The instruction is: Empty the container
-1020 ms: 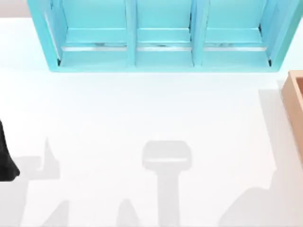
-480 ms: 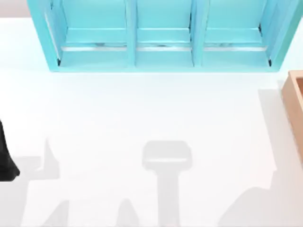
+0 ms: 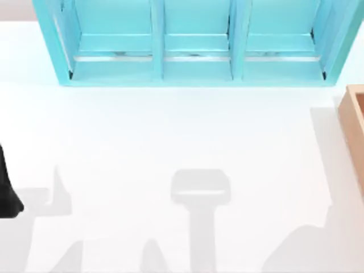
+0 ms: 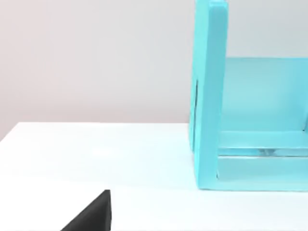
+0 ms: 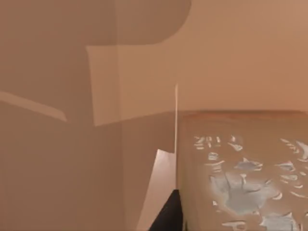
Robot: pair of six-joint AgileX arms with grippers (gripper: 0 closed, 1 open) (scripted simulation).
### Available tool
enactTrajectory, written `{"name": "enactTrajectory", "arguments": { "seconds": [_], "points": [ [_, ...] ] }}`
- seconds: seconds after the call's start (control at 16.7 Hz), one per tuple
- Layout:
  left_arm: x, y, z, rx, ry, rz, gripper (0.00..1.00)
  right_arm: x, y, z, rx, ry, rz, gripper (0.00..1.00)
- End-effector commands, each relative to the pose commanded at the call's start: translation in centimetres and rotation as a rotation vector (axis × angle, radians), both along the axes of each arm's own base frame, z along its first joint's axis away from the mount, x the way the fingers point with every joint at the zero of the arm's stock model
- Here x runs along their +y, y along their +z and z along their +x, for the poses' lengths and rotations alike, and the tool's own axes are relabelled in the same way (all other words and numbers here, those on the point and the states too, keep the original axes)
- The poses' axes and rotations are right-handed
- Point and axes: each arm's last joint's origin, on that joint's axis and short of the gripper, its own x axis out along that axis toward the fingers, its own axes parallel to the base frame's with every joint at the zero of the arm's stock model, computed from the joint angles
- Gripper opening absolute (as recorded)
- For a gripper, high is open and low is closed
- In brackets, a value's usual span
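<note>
Top view: container (image 3: 354, 128) cut by right edge, axis unclear; claw states untellable.

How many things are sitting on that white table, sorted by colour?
Turquoise: 1, the three-bay shelf.
Tan-orange: 1, the wooden container at the table's right edge.
Brown with pale flecks: 1, a box inside the container.
Total: 3.

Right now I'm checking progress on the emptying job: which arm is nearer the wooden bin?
Right. Its wrist view looks at the wooden bin's brown inside walls from close up, at the table's right edge. The left arm sits parked at the far left edge.
</note>
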Motion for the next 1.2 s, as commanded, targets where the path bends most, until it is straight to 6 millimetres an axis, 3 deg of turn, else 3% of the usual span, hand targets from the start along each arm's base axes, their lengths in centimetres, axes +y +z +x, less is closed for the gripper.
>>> {"name": "enactTrajectory", "arguments": {
  "seconds": [0.12, 0.3, 0.84, 1.2],
  "points": [
    [0.0, 0.0, 0.0, 0.0, 0.0, 0.0, 1.0, -0.1, 0.3, 0.1, 0.001, -0.002, 0.0, 0.0],
    [0.0, 0.0, 0.0, 0.0, 0.0, 0.0, 1.0, -0.3, 2.5, 0.6, 0.005, 0.001, 0.002, 0.0],
    [0.0, 0.0, 0.0, 0.0, 0.0, 0.0, 1.0, -0.1, 12.3, 0.2, 0.005, 0.0, 0.002, 0.0],
    [0.0, 0.0, 0.0, 0.0, 0.0, 0.0, 1.0, 0.1, 12.8, 0.2, 0.005, 0.001, 0.002, 0.0]
  ]
}}
